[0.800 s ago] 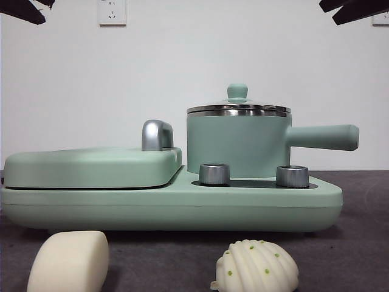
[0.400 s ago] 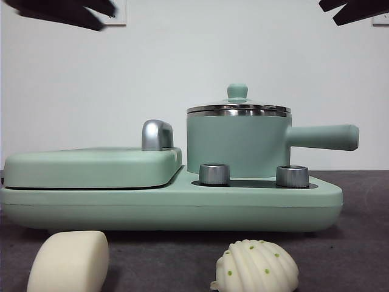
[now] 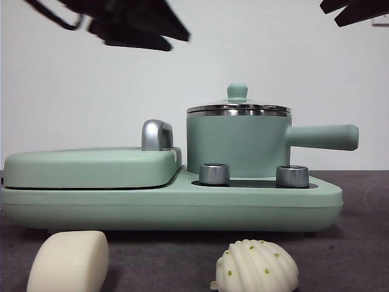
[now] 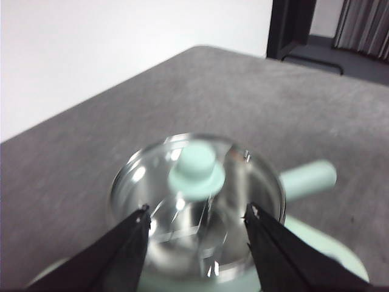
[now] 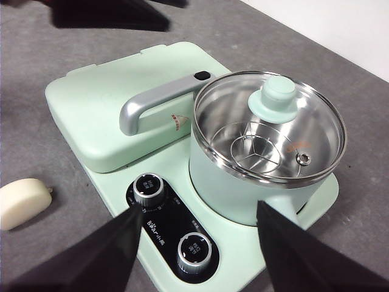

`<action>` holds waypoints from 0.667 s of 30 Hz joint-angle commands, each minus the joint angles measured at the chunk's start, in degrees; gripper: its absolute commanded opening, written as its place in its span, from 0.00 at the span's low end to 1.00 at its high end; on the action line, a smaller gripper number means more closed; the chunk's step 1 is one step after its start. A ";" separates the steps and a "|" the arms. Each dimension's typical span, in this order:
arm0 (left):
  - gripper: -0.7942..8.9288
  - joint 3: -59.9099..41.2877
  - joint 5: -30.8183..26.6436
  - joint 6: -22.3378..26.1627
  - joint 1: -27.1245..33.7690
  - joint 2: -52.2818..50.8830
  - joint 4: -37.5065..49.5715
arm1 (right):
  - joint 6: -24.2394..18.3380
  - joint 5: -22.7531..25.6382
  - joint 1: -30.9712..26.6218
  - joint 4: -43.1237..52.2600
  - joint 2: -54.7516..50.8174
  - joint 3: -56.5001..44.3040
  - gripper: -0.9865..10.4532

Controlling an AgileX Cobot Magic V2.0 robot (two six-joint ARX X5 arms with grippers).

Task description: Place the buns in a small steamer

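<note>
Looking across my table, the biggest thing is the mint-green cooker base on the grey table, with its flat lidded griddle section on one side and two silver knobs on the other. On the knob side stands the small steamer, glass lid shut on its steel rim, long handle sticking out sideways, away from the griddle.

My left gripper hangs high above the steamer, jaws spread wide, with the lid's green knob showing between them from the wrist camera; it's well clear of the lid. In the front view it's the dark shape up top. My right gripper sits back and high, jaws also apart, looking down over the whole cooker.

Both buns are on the table in front of the base, neither in the steamer: the smooth bun below the griddle side, the ridged bun with green specks below the knobs.
</note>
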 commanded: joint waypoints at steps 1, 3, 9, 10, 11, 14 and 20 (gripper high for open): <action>0.35 4.22 -0.44 -0.57 -1.66 4.94 1.42 | 0.98 0.02 0.26 0.35 0.28 0.92 0.35; 0.34 6.71 -0.42 -0.57 -2.32 7.96 1.42 | 0.98 0.02 0.26 0.35 0.28 0.92 0.35; 0.34 14.58 -0.42 -0.55 -3.67 16.87 1.42 | 0.96 0.02 0.26 0.35 0.33 0.92 0.35; 0.34 15.91 -0.42 -0.55 -3.80 18.43 1.40 | 0.96 0.04 0.26 0.35 0.35 0.92 0.35; 0.34 17.03 -0.42 -0.57 -3.89 19.67 1.36 | 0.96 0.04 0.26 0.35 0.35 0.92 0.35; 0.34 19.61 -0.42 -0.55 -4.09 22.99 1.40 | 0.96 0.04 0.26 0.35 0.35 0.92 0.35; 0.34 20.74 -0.42 -0.09 -4.13 26.34 1.25 | 0.96 0.07 0.26 0.35 0.35 0.92 0.35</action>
